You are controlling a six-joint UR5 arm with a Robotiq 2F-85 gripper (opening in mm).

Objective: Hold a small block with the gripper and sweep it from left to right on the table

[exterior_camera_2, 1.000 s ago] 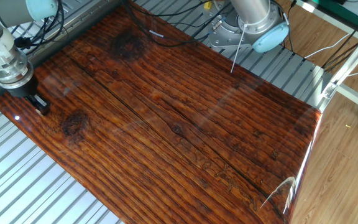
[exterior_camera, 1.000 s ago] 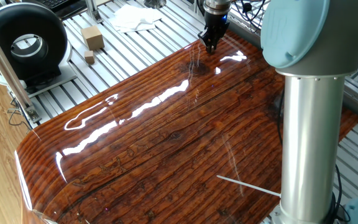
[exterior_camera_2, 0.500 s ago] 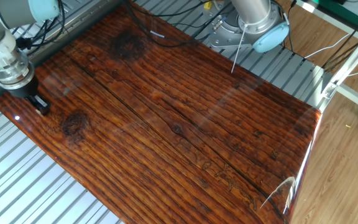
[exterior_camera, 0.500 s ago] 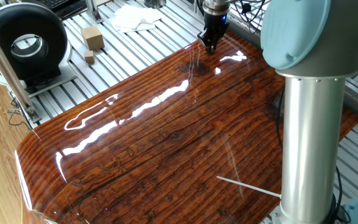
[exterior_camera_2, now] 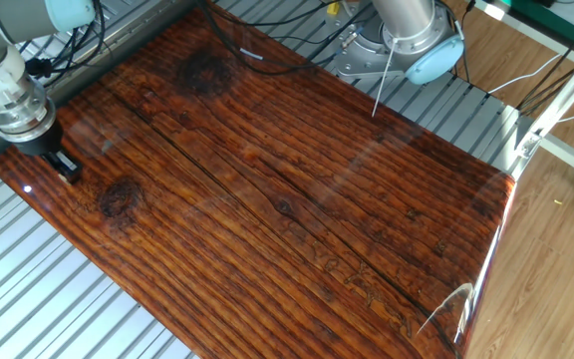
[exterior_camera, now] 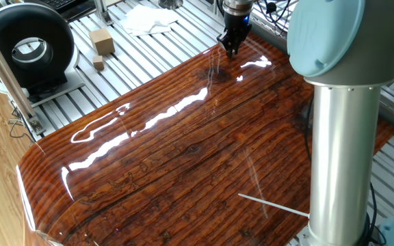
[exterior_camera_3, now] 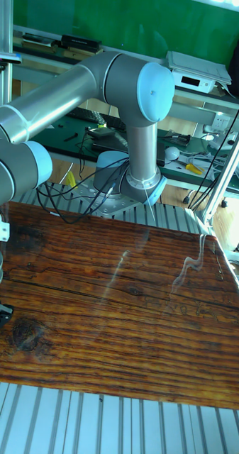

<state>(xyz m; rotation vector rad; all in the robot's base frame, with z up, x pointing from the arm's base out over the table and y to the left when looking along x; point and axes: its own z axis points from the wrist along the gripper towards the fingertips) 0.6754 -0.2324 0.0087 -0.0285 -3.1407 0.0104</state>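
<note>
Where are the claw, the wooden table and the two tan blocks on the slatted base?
claw [exterior_camera_2: 66,168]: other fixed view, black finger tips.
table [exterior_camera: 183,157]: one fixed view, bare glossy board.
bigger tan block [exterior_camera: 102,41]: one fixed view, front face.
smaller tan block [exterior_camera: 98,63]: one fixed view, its top.

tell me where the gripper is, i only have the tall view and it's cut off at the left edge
Observer: The gripper points down at the table, near its edge by a corner.
Operator: is a block in it
Observer: Cannot tell; the jaws look close together in both fixed views and no tan shows between them.
Operator: any blocks elsewhere
Observer: Two tan ones lie off the table on the grey slats: a box-shaped block and a small cube beside it.
</note>
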